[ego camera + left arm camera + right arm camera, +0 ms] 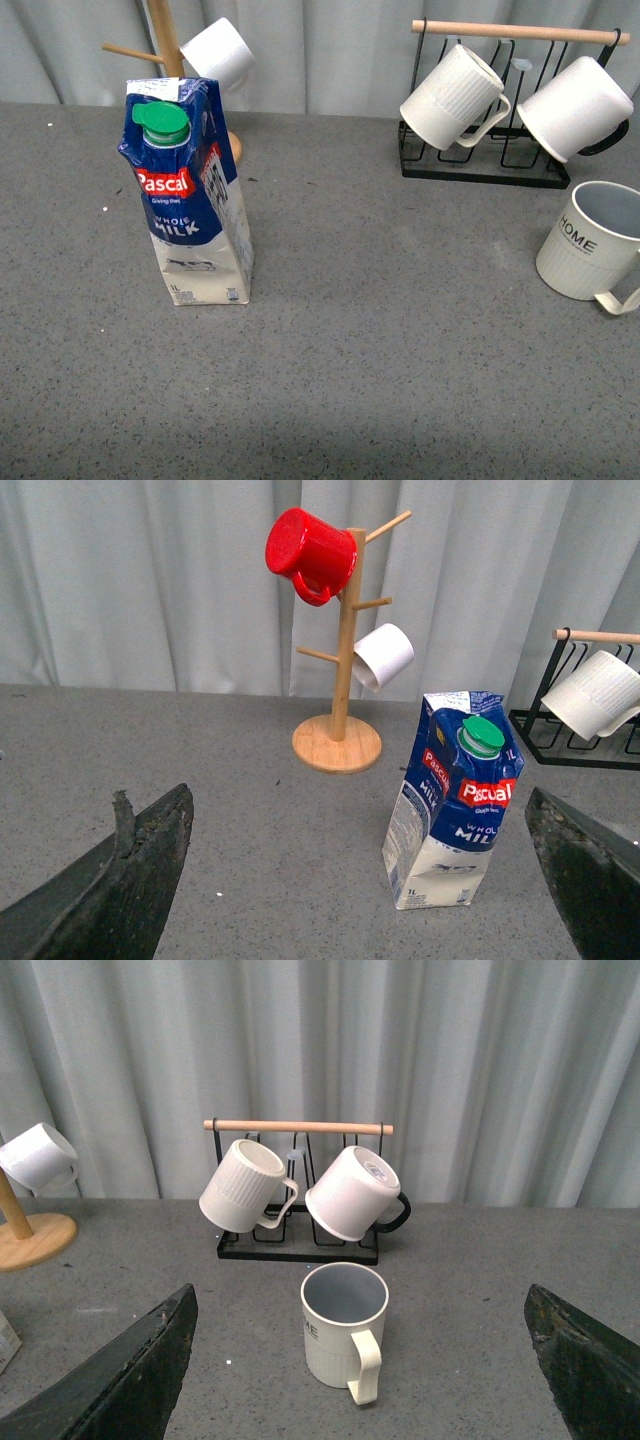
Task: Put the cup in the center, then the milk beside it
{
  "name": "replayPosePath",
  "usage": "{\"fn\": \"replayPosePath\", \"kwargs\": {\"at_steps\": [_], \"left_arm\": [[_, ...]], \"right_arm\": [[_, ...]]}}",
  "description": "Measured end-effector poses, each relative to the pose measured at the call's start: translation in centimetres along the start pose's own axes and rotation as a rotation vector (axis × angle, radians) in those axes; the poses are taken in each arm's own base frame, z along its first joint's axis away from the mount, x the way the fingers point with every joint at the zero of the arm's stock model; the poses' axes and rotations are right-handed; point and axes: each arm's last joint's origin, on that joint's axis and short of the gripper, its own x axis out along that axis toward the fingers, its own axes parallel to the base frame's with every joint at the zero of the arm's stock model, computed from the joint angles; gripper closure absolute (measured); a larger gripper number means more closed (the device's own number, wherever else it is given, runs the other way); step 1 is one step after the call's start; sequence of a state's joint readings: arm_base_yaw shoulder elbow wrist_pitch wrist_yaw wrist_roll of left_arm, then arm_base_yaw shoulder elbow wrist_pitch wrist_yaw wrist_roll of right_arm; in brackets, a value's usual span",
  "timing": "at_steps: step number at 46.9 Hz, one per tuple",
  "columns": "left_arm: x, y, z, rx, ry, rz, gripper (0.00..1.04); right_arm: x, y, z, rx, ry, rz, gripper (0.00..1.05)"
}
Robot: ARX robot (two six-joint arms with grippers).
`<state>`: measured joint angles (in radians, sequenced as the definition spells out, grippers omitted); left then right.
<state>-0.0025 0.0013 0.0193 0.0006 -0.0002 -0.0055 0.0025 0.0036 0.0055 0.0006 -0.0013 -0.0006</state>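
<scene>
one milk carton [190, 200], one home cup [590, 245], four other mugs [455, 97]

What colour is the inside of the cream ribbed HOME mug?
Grey-blue. The cream ribbed HOME mug shows its interior best in the right wrist view.

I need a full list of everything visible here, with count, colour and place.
milk: 1, blue-white, table left
cup: 1, cream, table right
mug tree: 1, wood, behind milk
red mug: 1, red, tree top
small mug: 1, white, tree branch
rack: 1, black, back right
ribbed mug: 1, white, rack left
smooth mug: 1, white, rack right
table: 1, grey, below everything
curtain: 1, grey, background
left gripper: 1, black, open, facing milk
right gripper: 1, black, open, facing cup
</scene>
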Motion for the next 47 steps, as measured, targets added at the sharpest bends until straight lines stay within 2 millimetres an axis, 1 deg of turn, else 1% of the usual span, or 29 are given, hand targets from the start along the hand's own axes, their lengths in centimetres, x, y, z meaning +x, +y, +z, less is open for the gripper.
{"fn": "replayPosePath", "kwargs": {"at_steps": [4, 8, 11, 16, 21, 22, 25, 31, 36, 39, 47], "left_arm": [[0.0, 0.0, 0.0, 0.0, 0.0, 0.0, 0.06], [0.0, 0.0, 0.0, 0.0, 0.0, 0.001, 0.06], [0.0, 0.0, 0.0, 0.0, 0.0, 0.0, 0.06], [0.0, 0.0, 0.0, 0.0, 0.0, 0.0, 0.06], [0.0, 0.0, 0.0, 0.0, 0.0, 0.0, 0.06], [0.0, 0.0, 0.0, 0.0, 0.0, 0.0, 0.06], [0.0, 0.0, 0.0, 0.0, 0.0, 0.0, 0.06], [0.0, 0.0, 0.0, 0.0, 0.0, 0.0, 0.06], [0.0, 0.0, 0.0, 0.0, 0.0, 0.0, 0.06], [0.0, 0.0, 0.0, 0.0, 0.0, 0.0, 0.06], [0.0, 0.0, 0.0, 0.0, 0.0, 0.0, 0.06]], "right_arm": [[0.0, 0.0, 0.0, 0.0, 0.0, -0.005, 0.09], [0.4, -0.1, -0.1, -0.122, 0.04, -0.197, 0.09], [1.1, -0.3, 0.0, -0.148, 0.086, -0.202, 0.09], [3.2, -1.0, 1.0, -0.152, 0.143, -0.164, 0.09], [5.8, -1.6, 1.6, -0.129, 0.225, -0.125, 0.09], [6.7, -1.8, 1.6, -0.116, 0.254, -0.114, 0.09], [9.1, -2.2, 1.2, -0.085, 0.359, -0.095, 0.09], [13.5, -2.8, 0.4, -0.045, 0.504, -0.077, 0.09], [16.6, -3.4, -0.3, 0.002, 0.609, -0.094, 0.09], [18.0, -3.5, -1.0, 0.024, 0.669, -0.1, 0.09], [21.3, -4.2, -2.3, 0.075, 0.756, -0.141, 0.09]]}}
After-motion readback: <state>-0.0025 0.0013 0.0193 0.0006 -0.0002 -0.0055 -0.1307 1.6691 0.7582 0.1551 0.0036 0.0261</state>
